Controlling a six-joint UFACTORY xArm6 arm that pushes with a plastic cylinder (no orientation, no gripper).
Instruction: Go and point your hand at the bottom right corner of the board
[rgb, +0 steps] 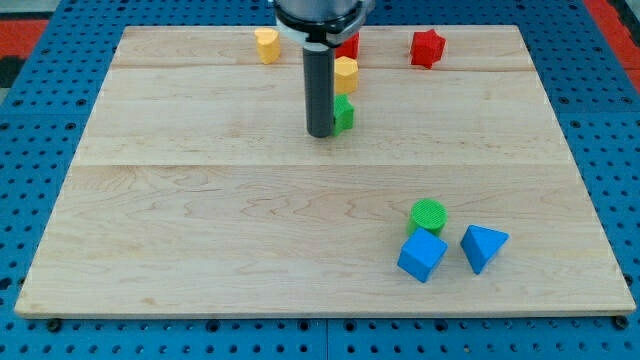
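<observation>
Resting my tip (321, 134) just beside green block (343, 113), upper board (200, 200).

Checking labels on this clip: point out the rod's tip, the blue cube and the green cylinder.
My tip (321, 134): camera view, rod's very end.
Blue cube (421, 256): camera view, top face.
Green cylinder (429, 213): camera view, round top.

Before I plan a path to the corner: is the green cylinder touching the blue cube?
Cannot tell. In the camera view the green cylinder sits directly above the blue cube and their outlines meet with no board between, which could be contact or overlap.
</observation>
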